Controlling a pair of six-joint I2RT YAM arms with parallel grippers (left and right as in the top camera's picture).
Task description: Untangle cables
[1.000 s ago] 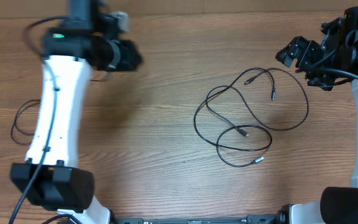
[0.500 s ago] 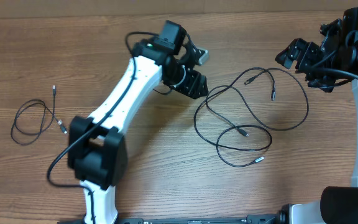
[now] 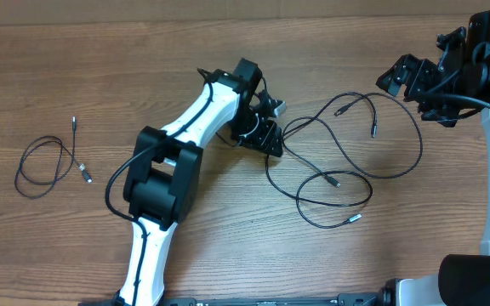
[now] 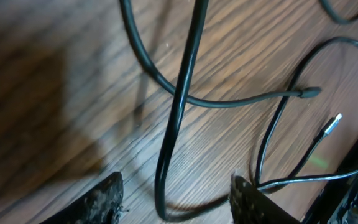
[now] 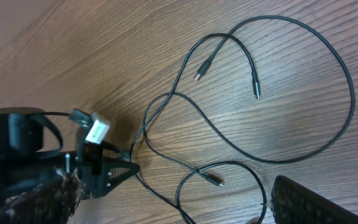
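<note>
Left gripper [image 4: 176, 183] jaws, part open, straddle one of the cables [image 4: 178, 106] at their 9 o'clock edge. Right gripper [image 5: 176, 183], at 1 o'clock, gapes wide and empty

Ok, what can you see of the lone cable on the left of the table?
The cable is thin, black and flexible, with a silver-tipped plug at each end. It lies flat on the wooden table in one loose loop, both ends on the loop's right side. Only the table touches it; it sits apart from the tangle.

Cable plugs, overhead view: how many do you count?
6. Two on the lone cable far left: upper plug, lower plug. Four in the tangle right of centre: top plug, right plug, middle plug, bottom plug. The left tool may hide more.
</note>
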